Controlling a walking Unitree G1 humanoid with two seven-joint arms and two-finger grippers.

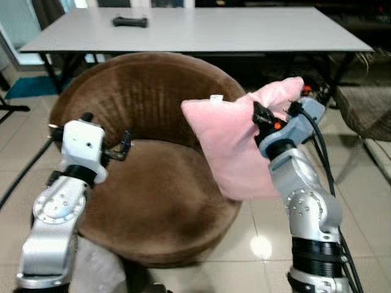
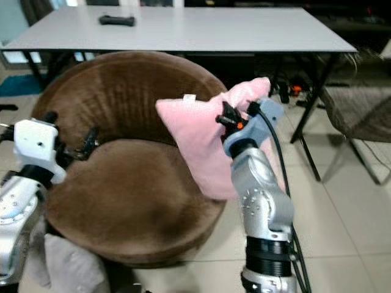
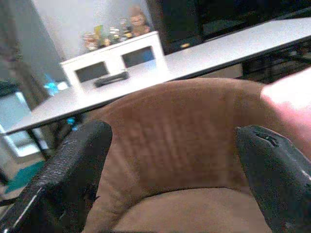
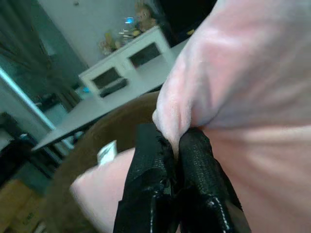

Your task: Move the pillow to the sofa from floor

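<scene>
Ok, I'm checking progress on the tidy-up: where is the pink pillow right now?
The pink pillow is off the floor, pinched by the right gripper and held up over the right edge of the round brown sofa.

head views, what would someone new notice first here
The pink pillow stands out first, held in the air over the right rim of the round brown sofa, with the right gripper shut on a pinch of its fabric. Next comes the left gripper, jaws open and empty, over the sofa's left side. Behind stands a long grey table with a small black object on it.
</scene>
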